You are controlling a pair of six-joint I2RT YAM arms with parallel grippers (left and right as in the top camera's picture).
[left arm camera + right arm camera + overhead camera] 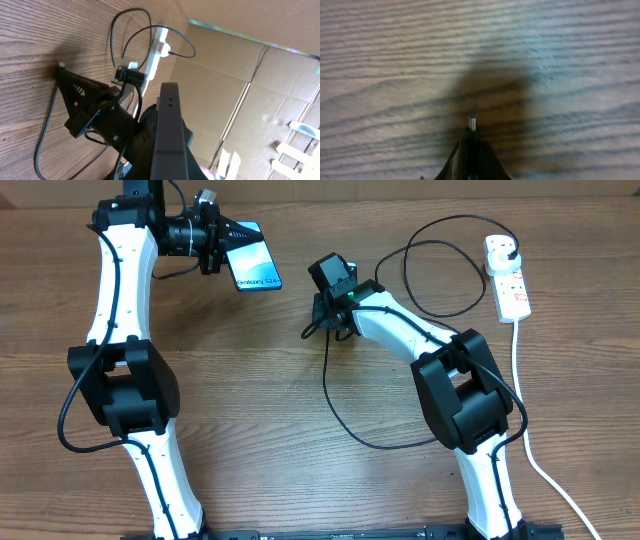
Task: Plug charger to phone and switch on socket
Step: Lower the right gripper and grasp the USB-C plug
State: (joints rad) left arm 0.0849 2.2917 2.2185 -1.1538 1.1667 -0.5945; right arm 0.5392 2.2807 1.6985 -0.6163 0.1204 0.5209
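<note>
My left gripper (pixel 230 240) is shut on the phone (pixel 256 262), holding one end of it at the far left; its light blue screen reads "Galaxy S24". In the left wrist view the phone (pixel 168 120) shows edge-on between my fingers. My right gripper (pixel 322 320) is shut on the charger's connector end, to the right of the phone and apart from it. In the right wrist view the small metal tip (pixel 471 122) sticks out past the shut fingers (pixel 470 145) above the wood. The black cable (pixel 345 425) loops back to a white plug (pixel 505 248) sitting in the white socket strip (pixel 512 288).
The strip's thick white cord (pixel 530 450) runs down the right side of the table. The black cable makes wide loops (pixel 440 275) between my right arm and the strip. Cardboard walls (pixel 260 85) stand behind the table.
</note>
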